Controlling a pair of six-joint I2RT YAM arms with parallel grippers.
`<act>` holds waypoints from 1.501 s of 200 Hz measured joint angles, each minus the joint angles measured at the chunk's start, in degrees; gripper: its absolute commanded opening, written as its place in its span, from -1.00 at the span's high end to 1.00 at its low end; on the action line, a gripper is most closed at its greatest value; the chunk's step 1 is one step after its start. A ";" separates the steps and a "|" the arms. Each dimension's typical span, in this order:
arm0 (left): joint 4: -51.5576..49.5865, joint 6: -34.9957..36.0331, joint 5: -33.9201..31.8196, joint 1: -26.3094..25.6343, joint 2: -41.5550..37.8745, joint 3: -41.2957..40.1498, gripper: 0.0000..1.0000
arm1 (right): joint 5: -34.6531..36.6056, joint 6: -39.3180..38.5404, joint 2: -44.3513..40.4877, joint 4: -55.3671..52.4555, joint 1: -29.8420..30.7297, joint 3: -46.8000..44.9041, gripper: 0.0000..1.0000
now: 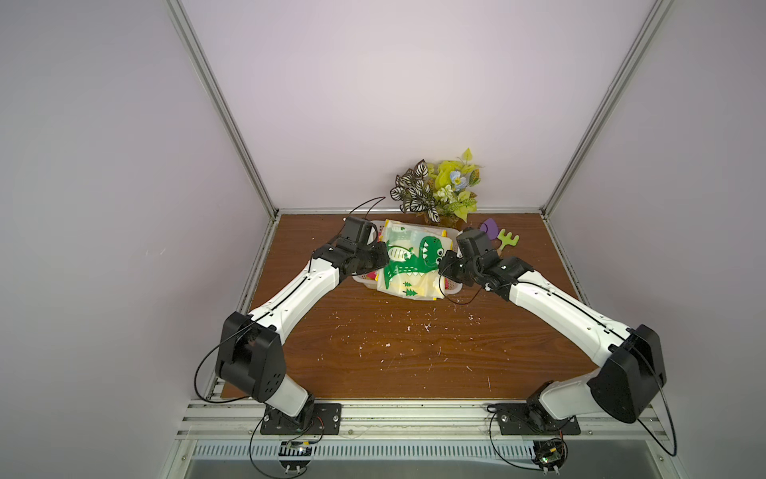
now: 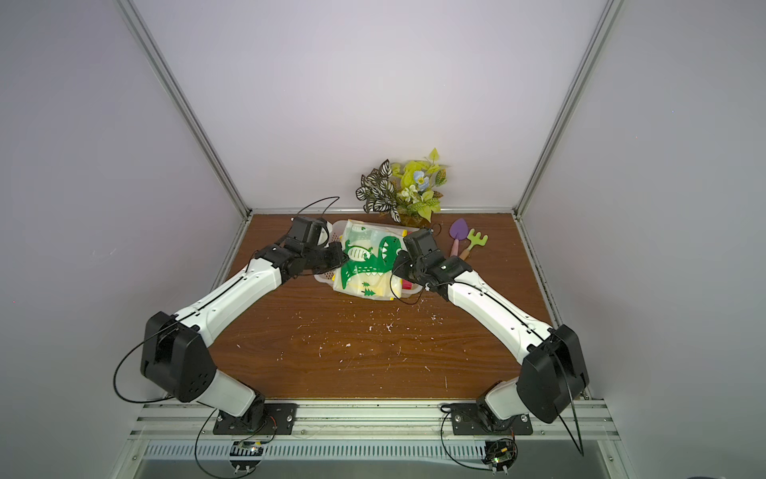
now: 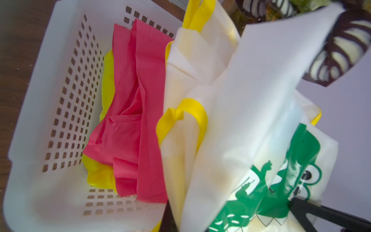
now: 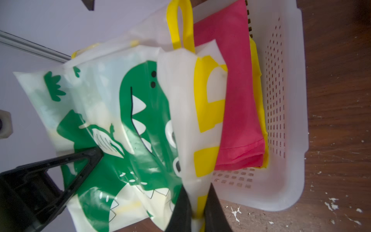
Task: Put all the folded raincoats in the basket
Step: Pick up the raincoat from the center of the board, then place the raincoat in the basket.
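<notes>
The folded raincoat (image 1: 408, 261) (image 2: 369, 261) is translucent white with a green dinosaur print and yellow trim. It is stretched between my two grippers above the off-white perforated basket (image 1: 364, 282) (image 2: 323, 278), and its near edge overhangs the basket's front rim. My left gripper (image 1: 385, 259) (image 3: 186, 225) is shut on the raincoat's (image 3: 241, 120) left edge. My right gripper (image 1: 442, 265) (image 4: 197, 213) pinches the right edge of the raincoat (image 4: 120, 120). In the basket (image 3: 40, 100) (image 4: 285, 100) lie a folded red garment (image 3: 136, 100) (image 4: 239, 90) and a yellow one (image 3: 106, 90) beneath it.
An artificial plant (image 1: 439, 186) stands at the back wall just behind the basket. A purple toy trowel (image 1: 490, 228) and a green toy rake (image 1: 507, 239) lie at the back right. The brown wooden table (image 1: 393, 344) has white specks. Metal frame posts and walls surround it.
</notes>
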 measured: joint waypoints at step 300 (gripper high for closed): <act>-10.47 9.27 2.82 4.17 20.35 35.67 -0.51 | -12.61 -5.97 10.05 5.86 -10.27 10.69 0.35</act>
